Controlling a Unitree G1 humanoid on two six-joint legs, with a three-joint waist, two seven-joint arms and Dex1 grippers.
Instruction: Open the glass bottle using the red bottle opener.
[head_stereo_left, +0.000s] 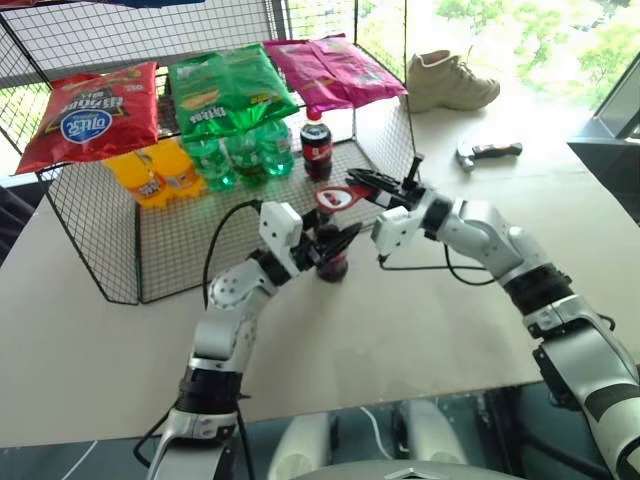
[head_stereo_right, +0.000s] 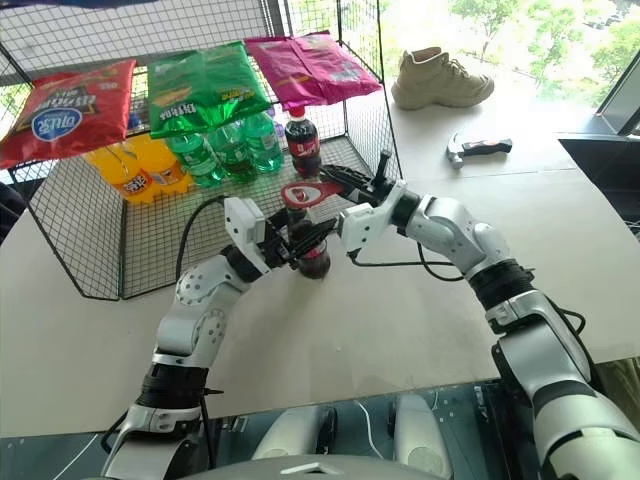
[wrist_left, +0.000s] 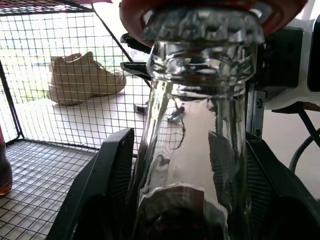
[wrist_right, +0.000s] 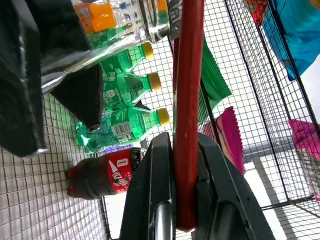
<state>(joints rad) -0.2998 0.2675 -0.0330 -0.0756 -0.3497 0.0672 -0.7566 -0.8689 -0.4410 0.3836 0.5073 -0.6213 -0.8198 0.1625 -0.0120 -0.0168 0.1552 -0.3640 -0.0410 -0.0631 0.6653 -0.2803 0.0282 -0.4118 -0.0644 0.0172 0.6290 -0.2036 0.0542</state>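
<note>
The glass bottle (head_stereo_left: 332, 262) stands upright on the table in front of the wire rack, with my left gripper (head_stereo_left: 328, 243) shut on its body; the clear neck (wrist_left: 197, 115) rises between the black fingers (wrist_left: 107, 185). Its crown cap (wrist_left: 202, 25) sits under the ring head of the red bottle opener (head_stereo_left: 338, 196). My right gripper (head_stereo_left: 385, 185) is shut on the opener's narrow handle (wrist_right: 186, 115) and holds it roughly level over the bottle top from the right.
Behind the bottle a wire rack (head_stereo_left: 120, 240) holds snack bags on top, green and orange bottles and a red-capped cola bottle (head_stereo_left: 316, 146) below. A beige shoe (head_stereo_left: 450, 82) and a black-handled tool (head_stereo_left: 488, 153) lie at the back right.
</note>
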